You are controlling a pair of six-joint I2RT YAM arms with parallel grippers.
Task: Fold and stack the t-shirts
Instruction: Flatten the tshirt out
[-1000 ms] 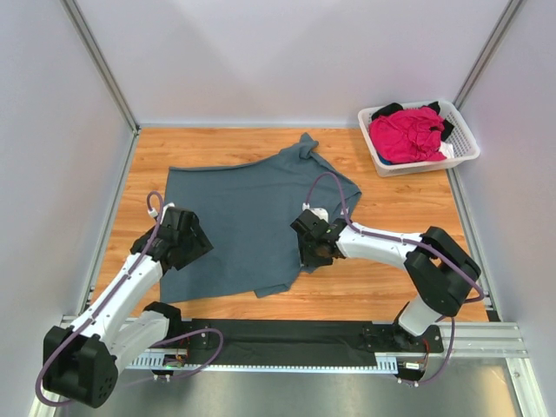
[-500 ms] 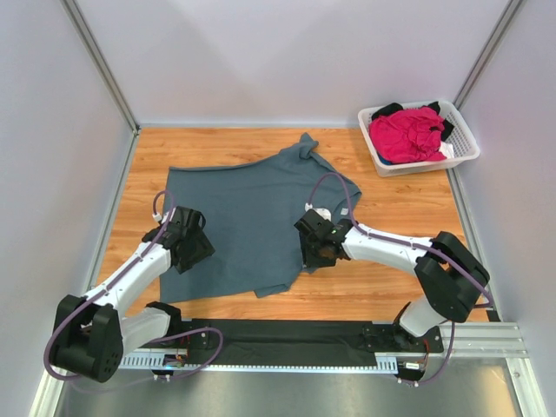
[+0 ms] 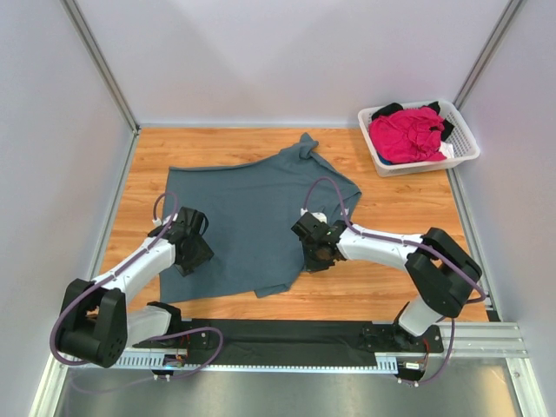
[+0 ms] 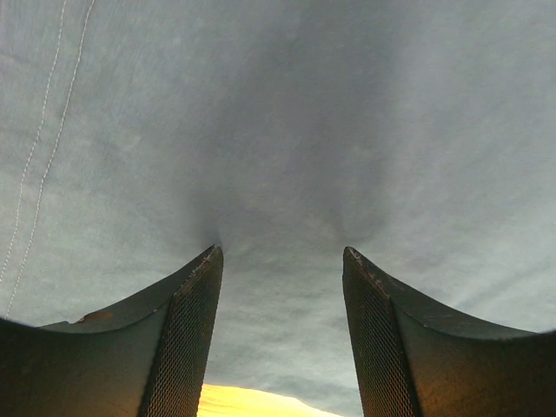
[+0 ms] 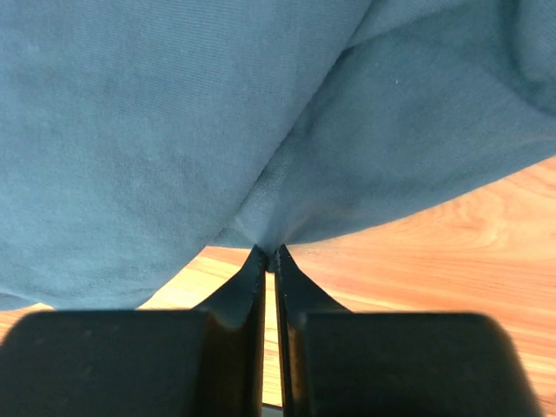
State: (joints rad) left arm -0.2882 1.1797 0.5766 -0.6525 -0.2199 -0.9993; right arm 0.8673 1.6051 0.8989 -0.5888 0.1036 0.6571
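Taking hold of the garment for a first fold looks like the step you are in. The large, soft cloth, slate blue-grey t-shirt point(image 3: 252, 217) lies spread nearly flat on the wooden table point(image 3: 391, 287), left of the white slatted plastic basket point(image 3: 415, 166) and nearer the arm bases. A crumpled magenta-pink shirt point(image 3: 407, 132) and a black shirt point(image 3: 388, 110) wait inside that basket.

Your right gripper point(image 5: 269, 256) is at the blue-grey t-shirt's edge on the side facing the basket. Its jaws are pressed together, and a small pucker of cloth runs into the tips, so I judge that it has the edge pinched. Your left gripper point(image 4: 280, 252) is on the edge farthest from the basket. Its jaws stand apart, with both tips resting on the fabric and nothing between them yet.

The next move calls for bringing the left jaws together on a fold of cloth before you lift. Raising one side alone would probably drag the shirt askew. Check that the right pinch holds more than a thread's worth. It sits at the very tips and could slip.
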